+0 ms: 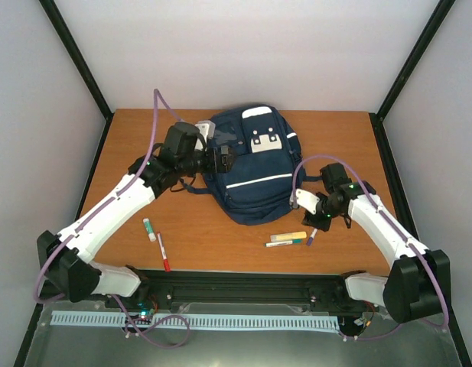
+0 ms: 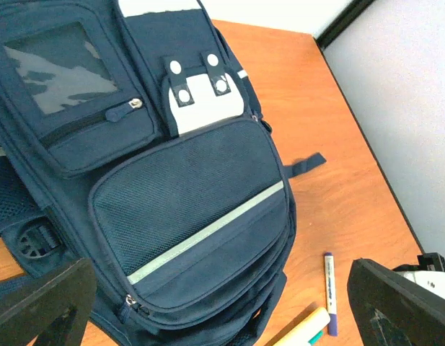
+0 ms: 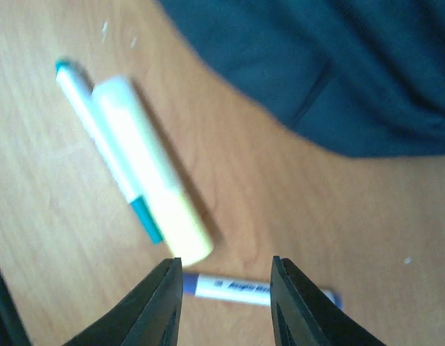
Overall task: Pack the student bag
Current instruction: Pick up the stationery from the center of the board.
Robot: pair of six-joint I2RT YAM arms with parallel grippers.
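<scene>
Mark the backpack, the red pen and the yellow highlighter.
backpack point(image 1: 255, 164): top view, on the front pocket above the white stripe.
red pen point(image 1: 163, 251): top view, on the middle of the barrel.
yellow highlighter point(image 3: 146, 166): right wrist view, on the middle of the body.

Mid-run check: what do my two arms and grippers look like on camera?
The left arm and right arm have white link shells with black joints and bases. A purple cable loops along each. A small green light glows near each wrist, close to a white camera block. The left gripper and right gripper have black, wedge-shaped fingers.
</scene>
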